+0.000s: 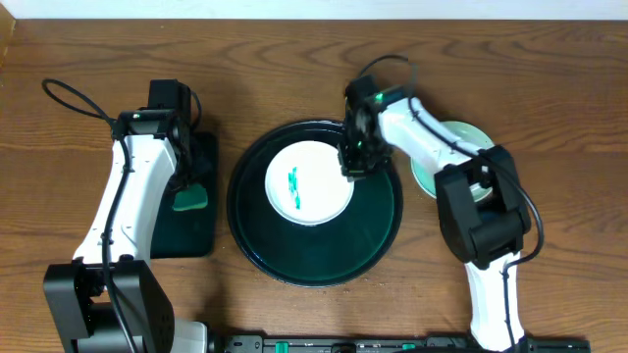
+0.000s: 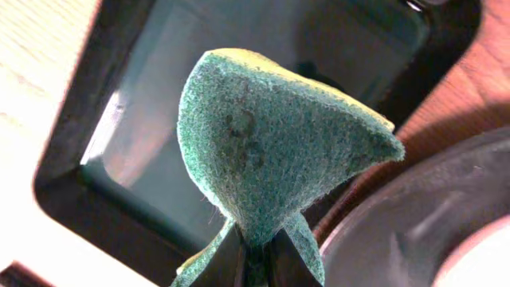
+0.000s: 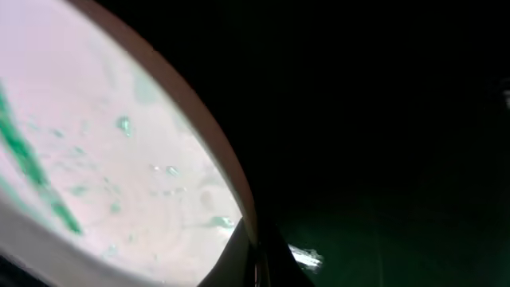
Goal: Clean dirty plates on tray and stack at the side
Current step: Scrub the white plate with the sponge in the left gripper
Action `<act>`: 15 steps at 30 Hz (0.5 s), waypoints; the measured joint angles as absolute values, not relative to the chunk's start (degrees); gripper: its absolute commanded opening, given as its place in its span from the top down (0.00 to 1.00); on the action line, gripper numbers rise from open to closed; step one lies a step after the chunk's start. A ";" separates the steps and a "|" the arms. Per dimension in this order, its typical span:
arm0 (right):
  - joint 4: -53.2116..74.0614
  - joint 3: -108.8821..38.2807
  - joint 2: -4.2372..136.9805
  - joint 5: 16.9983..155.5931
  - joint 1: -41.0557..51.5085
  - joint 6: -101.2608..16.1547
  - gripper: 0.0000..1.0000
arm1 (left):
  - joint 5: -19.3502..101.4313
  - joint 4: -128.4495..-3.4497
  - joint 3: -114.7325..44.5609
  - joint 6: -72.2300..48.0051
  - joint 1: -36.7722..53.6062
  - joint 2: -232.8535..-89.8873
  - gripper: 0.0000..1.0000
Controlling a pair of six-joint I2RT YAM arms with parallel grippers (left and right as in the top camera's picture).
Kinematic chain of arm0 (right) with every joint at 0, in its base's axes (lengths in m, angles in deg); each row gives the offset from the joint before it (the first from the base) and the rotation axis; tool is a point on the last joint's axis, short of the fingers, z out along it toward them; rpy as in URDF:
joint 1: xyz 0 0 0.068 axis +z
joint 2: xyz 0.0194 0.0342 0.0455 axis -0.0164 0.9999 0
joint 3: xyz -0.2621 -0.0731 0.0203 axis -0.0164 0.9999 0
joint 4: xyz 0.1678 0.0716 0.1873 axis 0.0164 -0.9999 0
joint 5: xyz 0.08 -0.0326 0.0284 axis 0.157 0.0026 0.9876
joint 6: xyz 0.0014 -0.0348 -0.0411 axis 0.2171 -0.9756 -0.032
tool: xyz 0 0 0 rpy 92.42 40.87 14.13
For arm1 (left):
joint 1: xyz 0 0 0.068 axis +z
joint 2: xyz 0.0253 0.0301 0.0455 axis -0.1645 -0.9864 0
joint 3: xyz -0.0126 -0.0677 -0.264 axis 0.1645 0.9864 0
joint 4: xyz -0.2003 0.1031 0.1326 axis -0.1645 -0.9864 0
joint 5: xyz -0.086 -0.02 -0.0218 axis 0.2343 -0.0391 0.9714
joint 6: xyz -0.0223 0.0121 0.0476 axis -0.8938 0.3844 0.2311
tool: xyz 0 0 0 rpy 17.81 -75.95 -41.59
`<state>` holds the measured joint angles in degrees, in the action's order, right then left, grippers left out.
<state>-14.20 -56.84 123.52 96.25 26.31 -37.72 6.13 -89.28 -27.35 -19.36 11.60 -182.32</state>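
Both my hands closed at the table (image 1: pixel 294 69), 1 smeared white plate (image 1: pixel 319 191) lying on the round tray (image 1: pixel 378 230).

My right hand (image 3: pixel 255 255) is pinched shut on the right rim of the white plate, which lies near the middle of the round tray with a teal smear (image 1: pixel 292 186) across its middle. My left hand (image 2: pixel 253 259) is clamped on a green sponge (image 2: pixel 263 151), hanging over the small rectangular tray (image 1: pixel 186 235) just left of the round tray. A pale mint plate (image 1: pixel 459 134) lies on the table to the right, half hidden beneath my right arm.
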 measured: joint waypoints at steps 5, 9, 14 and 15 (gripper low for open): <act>-11.66 -54.70 121.72 92.47 28.01 -33.31 0.99 | 11.60 -87.60 -27.35 -18.72 10.26 -182.32 0.93; -11.51 -54.59 121.51 91.03 28.56 -31.84 0.99 | 15.62 -84.58 -27.35 -18.20 6.20 -182.30 0.93; -11.49 -54.57 121.48 90.98 28.56 -31.25 0.99 | 17.83 -79.38 -27.35 -17.92 -0.90 -182.52 0.93; -11.49 -54.57 121.48 90.98 28.56 -31.21 0.99 | 18.03 -78.53 -27.35 -17.85 -2.15 -182.71 0.93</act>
